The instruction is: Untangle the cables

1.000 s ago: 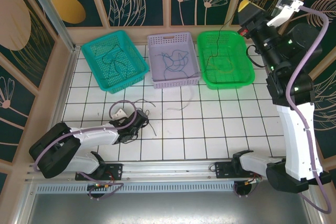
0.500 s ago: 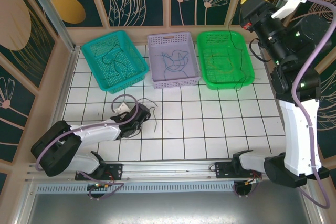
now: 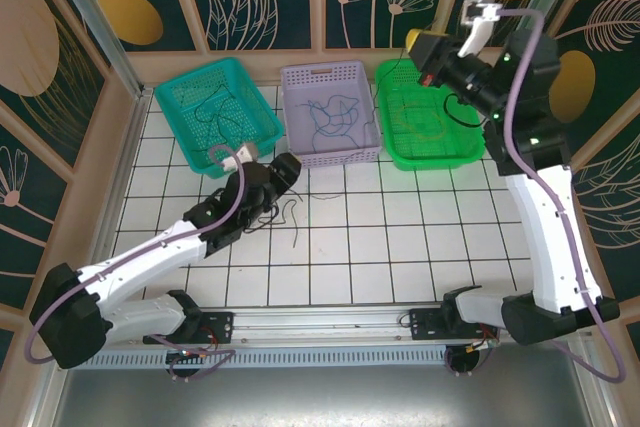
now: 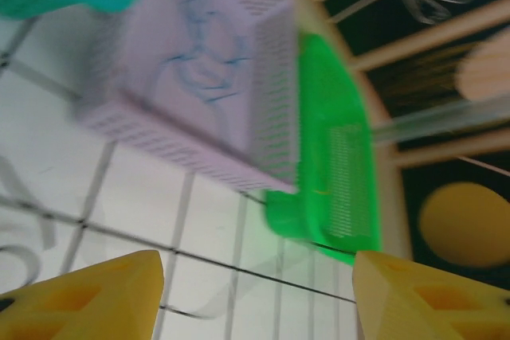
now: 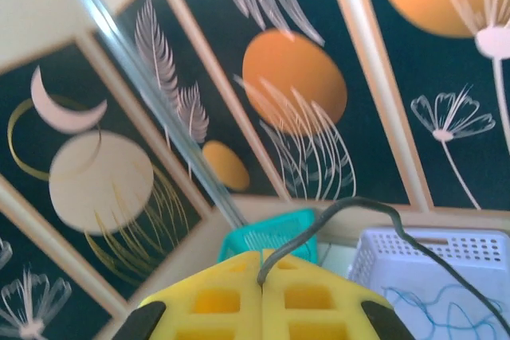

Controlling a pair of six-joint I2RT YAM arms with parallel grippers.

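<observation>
Fingers of right gripper (image 5: pixel 263 278) pressed together, pinching one dark cable (image 5: pixel 351 206); it arcs up and right from the pads. Gripper sits over far rim of green basket (image 3: pixel 440 160). Left gripper (image 4: pixel 259 298) fingers spread, nothing between them; loose strands (image 3: pixel 288 212) on tiles (image 3: pixel 400 237) just beside it. Two blocky yellow fingers per gripper. Three perforated plastic baskets: teal basket (image 3: pixel 240 150), lilac basket (image 3: pixel 335 155), green basket. Thin squiggly cables (image 3: pixel 335 117) in each.

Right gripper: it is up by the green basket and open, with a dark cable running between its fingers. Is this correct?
Not open. The right wrist view shows the right gripper shut on the dark cable, its yellow fingers pressed together. It is up by the green basket, as you say.
</observation>
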